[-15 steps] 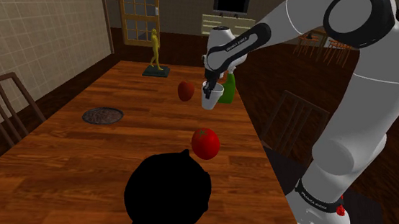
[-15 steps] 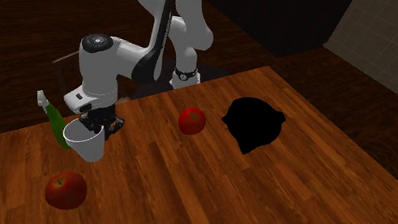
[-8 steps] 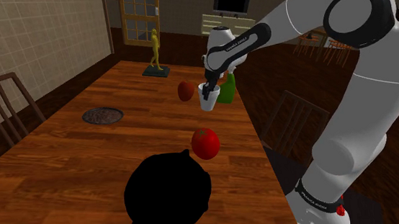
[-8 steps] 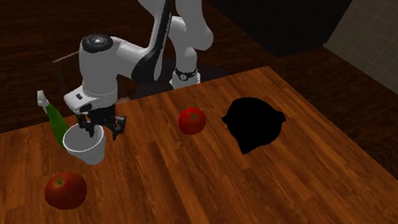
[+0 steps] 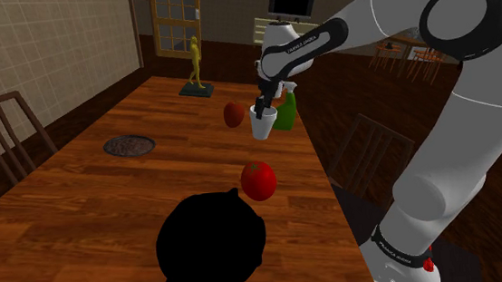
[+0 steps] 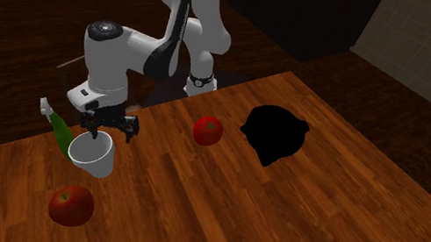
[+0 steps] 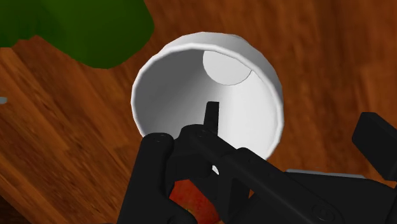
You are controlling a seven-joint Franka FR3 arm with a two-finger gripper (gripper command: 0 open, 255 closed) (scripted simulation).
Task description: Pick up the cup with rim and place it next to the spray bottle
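The tool now hangs just above the white cup with its fingers spread, no longer pinching the rim as it does a second ago. Half a second back the cup already sits low at the bench with the tool down on it. Now the black fingers stand clear above the rim and the arm's hand is higher in both exterior views. In the wrist view the fingers stand wide apart, with the open mouth of the cup below them and its pale floor visible inside.

The cup stands upright on the wooden bench, just beside the green spray bottle, on that bottle's left in the shoulder view. In the wrist view a narrow strip of wood seems to separate the cup's rim from the bottle's green body. A red fruit lies near the cup, apart from it.

My reading is that the placing is done: the cup is released where the task wants it. What remains is for the arm to draw straight up without clipping the rim.
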